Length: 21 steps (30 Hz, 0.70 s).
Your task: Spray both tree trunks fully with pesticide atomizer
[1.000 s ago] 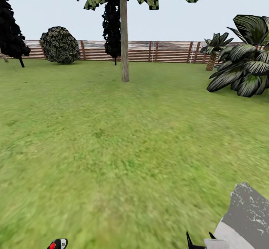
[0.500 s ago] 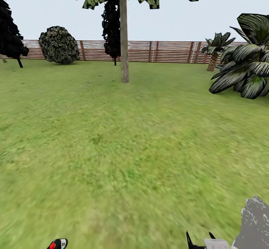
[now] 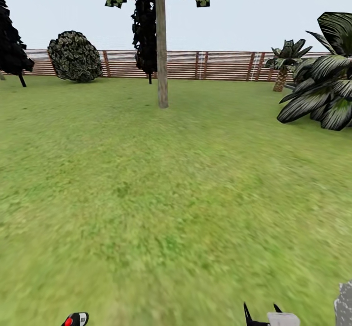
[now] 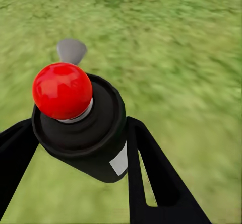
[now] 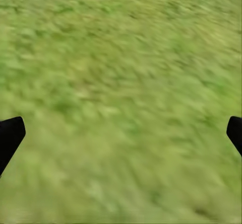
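At seven o'clock in the head view, the small dark spray-bottle atomizer with a red ball cap [image 3: 76, 319] is carried low; in the left wrist view it is seen clenched between the black fingers of the left end effector [image 4: 75, 148], presumably so that it is ready for spraying. At twelve o'clock, well apart across the green grass lawn [image 3: 161, 194], the straight grey-brown tree trunk [image 3: 162, 47] stands before the brown slatted fence [image 3: 220, 65]. At five o'clock the right end effector [image 5: 121, 133] is held spread wide and empty.
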{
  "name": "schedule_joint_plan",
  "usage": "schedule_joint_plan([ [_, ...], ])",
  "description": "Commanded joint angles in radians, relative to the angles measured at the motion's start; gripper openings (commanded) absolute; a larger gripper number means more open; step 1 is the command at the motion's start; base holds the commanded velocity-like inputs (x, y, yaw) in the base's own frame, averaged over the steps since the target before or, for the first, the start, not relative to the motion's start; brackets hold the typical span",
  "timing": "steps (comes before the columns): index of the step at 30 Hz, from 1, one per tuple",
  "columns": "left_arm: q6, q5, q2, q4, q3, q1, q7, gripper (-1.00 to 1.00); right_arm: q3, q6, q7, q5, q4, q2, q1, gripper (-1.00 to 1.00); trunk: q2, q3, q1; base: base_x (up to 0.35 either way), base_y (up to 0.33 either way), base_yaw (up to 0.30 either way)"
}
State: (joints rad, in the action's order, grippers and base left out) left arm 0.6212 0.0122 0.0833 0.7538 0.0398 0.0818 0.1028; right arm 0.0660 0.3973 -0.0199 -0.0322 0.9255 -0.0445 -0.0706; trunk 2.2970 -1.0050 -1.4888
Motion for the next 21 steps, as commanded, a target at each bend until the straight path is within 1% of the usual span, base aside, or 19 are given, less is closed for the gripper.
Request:
schedule_joint_plan([
  [1,0.000,0.000,0.000,0.000,0.000,0.000,0.000,-1.00,0.000,0.000,0.000,0.000,0.000,0.000,0.000,1.00,0.000,0.000,0.000,0.336,0.000,0.000],
  [21,0.000,0.000,0.001,-0.001,0.000,0.000,0.001,-1.00,-0.002,0.000,0.002,0.000,-0.002,0.002,0.000,1.00,0.000,0.000,0.000,0.336,0.000,0.000],
])
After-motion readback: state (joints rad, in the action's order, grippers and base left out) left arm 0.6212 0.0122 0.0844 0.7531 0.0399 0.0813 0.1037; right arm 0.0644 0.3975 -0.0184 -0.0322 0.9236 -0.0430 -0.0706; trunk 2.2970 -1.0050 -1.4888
